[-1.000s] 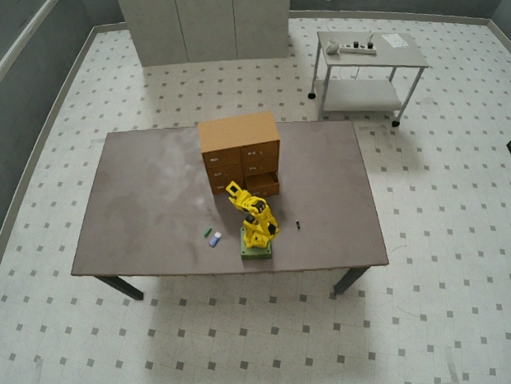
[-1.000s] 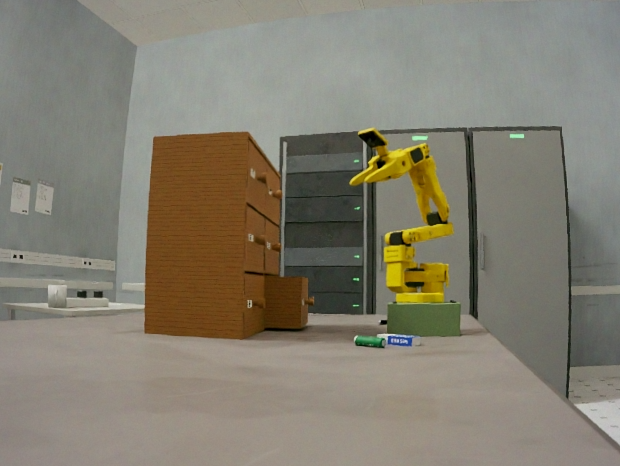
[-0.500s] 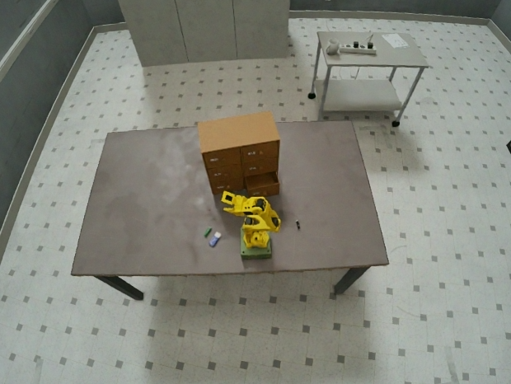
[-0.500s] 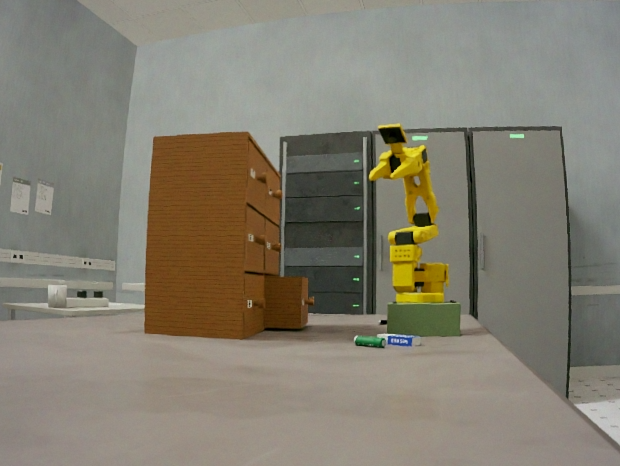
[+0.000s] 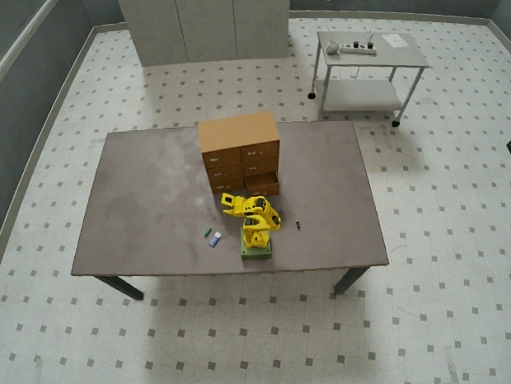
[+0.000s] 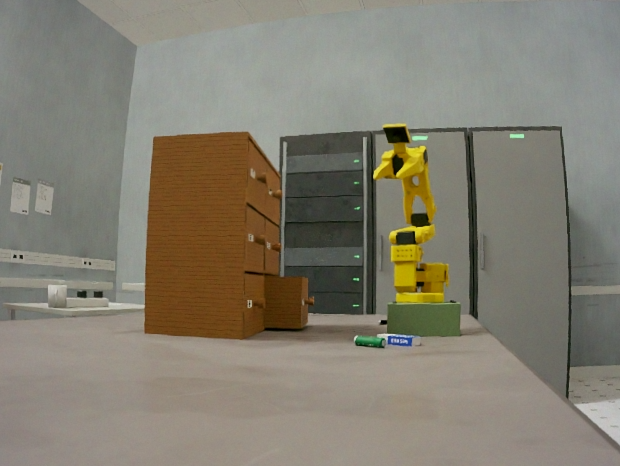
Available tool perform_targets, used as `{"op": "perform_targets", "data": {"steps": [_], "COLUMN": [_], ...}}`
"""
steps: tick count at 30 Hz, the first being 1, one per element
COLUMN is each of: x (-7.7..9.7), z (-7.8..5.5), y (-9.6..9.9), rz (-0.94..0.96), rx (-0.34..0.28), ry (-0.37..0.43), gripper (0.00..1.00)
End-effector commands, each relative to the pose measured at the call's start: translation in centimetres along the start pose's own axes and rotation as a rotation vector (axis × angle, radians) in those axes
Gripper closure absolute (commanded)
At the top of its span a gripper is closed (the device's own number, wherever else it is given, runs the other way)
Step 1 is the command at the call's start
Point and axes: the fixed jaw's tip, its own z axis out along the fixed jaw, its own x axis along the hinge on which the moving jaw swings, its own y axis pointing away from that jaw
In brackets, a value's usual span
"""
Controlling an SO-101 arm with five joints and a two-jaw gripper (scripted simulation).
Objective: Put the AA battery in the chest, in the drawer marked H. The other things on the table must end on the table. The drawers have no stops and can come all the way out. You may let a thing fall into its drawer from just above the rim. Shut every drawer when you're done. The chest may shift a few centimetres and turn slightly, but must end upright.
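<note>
Brown wooden six-drawer chest (image 5: 237,132) stands far-centre on grey table (image 5: 144,247), bottom-right drawer (image 5: 262,183) pulled out. Yellow arm on green base (image 5: 267,255) near it. Green AA battery (image 5: 208,232) & white-blue eraser (image 5: 215,239) left of base, close together; small black item (image 5: 297,224) right.

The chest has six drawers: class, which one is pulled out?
The bottom drawer in the right-hand column of the chest, seen from the top view. Its front stands forward of the others and its inside shows; the other five sit flush.
</note>
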Motion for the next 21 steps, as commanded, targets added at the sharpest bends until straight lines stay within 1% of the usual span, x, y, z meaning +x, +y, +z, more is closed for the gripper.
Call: {"op": "perform_targets", "data": {"steps": [1,12,16,21], "x": [-0.1,-0.1,-0.4,-0.3], "z": [0.0,0.0,1.9,4.5], "y": [0.1,0.1,0.1,0.0], "rz": [0.006,0.006,-0.116,-0.268], "rx": [-0.006,-0.006,-0.016,-0.047], "ry": [-0.001,-0.001,0.104,0.234], "gripper": [0.79,0.79,0.79,0.79]}}
